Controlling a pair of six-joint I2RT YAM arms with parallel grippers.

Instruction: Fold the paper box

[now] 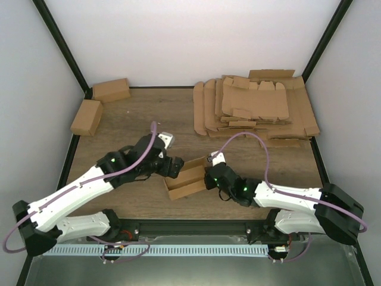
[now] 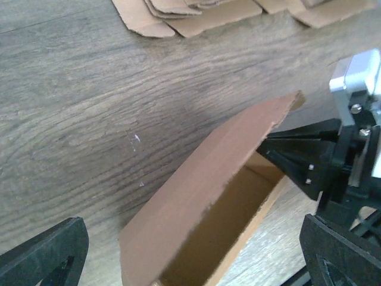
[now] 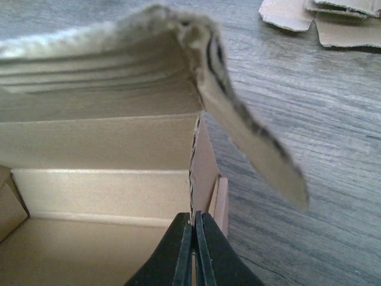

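Note:
The paper box stands half formed at the table's near middle, an open brown tray with its lid flap raised. My right gripper is shut on the box's right end wall; in the right wrist view its tips pinch the wall's edge, with the lid flap overhead. My left gripper is open at the box's far left side. In the left wrist view the box lies between its wide-spread fingers, not touched by them. The right gripper's black tips also show there.
A pile of flat brown blanks lies at the back right; its edge shows in the left wrist view and right wrist view. Two finished small boxes sit at the back left. Black frame posts border the table.

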